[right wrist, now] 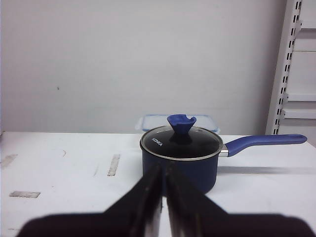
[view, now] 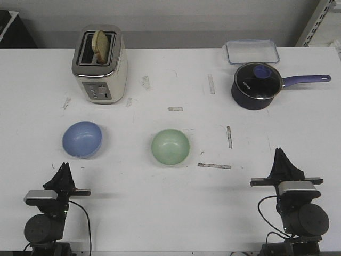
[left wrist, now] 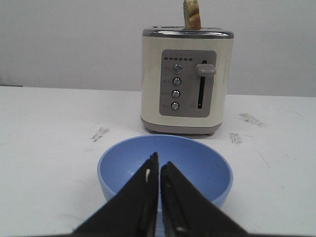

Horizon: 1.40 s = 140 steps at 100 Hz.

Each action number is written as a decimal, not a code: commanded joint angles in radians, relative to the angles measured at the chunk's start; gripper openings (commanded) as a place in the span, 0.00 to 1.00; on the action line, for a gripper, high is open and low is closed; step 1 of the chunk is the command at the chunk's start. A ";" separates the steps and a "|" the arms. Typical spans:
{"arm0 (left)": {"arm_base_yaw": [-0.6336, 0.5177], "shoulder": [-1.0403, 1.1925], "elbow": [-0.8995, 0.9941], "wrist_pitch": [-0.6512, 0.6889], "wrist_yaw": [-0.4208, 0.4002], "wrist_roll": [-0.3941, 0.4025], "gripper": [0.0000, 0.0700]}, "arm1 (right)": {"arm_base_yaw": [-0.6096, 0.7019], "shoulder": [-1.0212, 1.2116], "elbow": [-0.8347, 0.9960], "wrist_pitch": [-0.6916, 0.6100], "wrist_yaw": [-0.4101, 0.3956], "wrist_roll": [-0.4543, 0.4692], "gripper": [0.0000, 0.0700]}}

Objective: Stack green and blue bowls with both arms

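my left pincer (left wrist: 159, 170) clenched, empty, just short of blue bowl (view: 82, 139) | right pincer (right wrist: 163, 173) clenched too, facing the pan (right wrist: 180, 155) | green bowl (view: 170, 147) mid-surface (view: 160, 208)

Both arms are raised above the table at the near edge, well apart. The left end effector (view: 64, 167) and the right end effector (view: 279, 153) point forward, each with its fingers pressed together, holding nothing.
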 commanded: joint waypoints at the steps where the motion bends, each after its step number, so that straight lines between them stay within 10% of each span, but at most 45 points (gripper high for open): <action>1: 0.000 0.004 0.053 -0.011 0.002 -0.026 0.00 | 0.002 -0.002 0.004 0.010 0.003 0.003 0.00; 60: -0.001 0.506 0.615 -0.460 0.029 -0.032 0.00 | 0.002 -0.001 0.004 0.010 0.003 0.003 0.00; 99: 0.000 0.901 0.893 -0.765 0.033 -0.317 0.00 | 0.002 -0.001 0.004 0.010 0.003 0.003 0.00; 131: 0.094 1.202 1.168 -0.953 0.287 -0.304 0.01 | 0.002 -0.001 0.004 0.010 0.003 0.003 0.00; 140: 0.132 1.275 1.233 -1.001 0.287 -0.275 0.18 | 0.002 -0.001 0.004 0.010 0.003 0.003 0.00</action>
